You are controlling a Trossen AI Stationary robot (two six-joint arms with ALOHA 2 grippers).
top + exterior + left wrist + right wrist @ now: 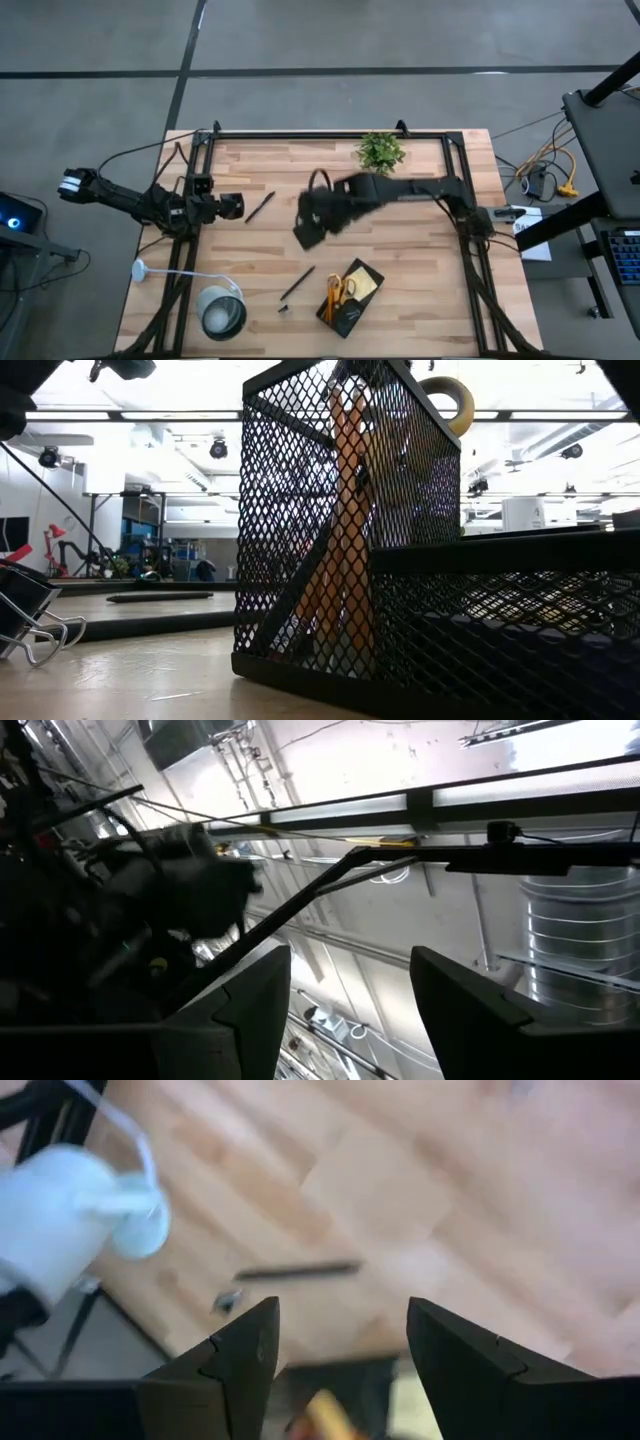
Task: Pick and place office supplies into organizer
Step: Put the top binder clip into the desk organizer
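Bare wood (420, 240) surrounds right gripper (308, 228), near-edge organizer (350, 297).

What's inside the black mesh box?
The organizer holds the yellow-handled scissors and a yellow sticky-note pad. Anything lower inside is hidden by its walls.

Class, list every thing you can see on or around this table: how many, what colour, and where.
organizer: one, black mesh, near edge, right of centre
scissors: one, yellow-handled, in organizer
sticky-note pad: one, yellow, in organizer
pens: two, black, one at the left, one near the organizer
binder clip: one, black, on the table
plant: one, green, far edge
lamp: one, silver-white, near left corner
left gripper: open, at table's left
right gripper: open, empty, mid-table
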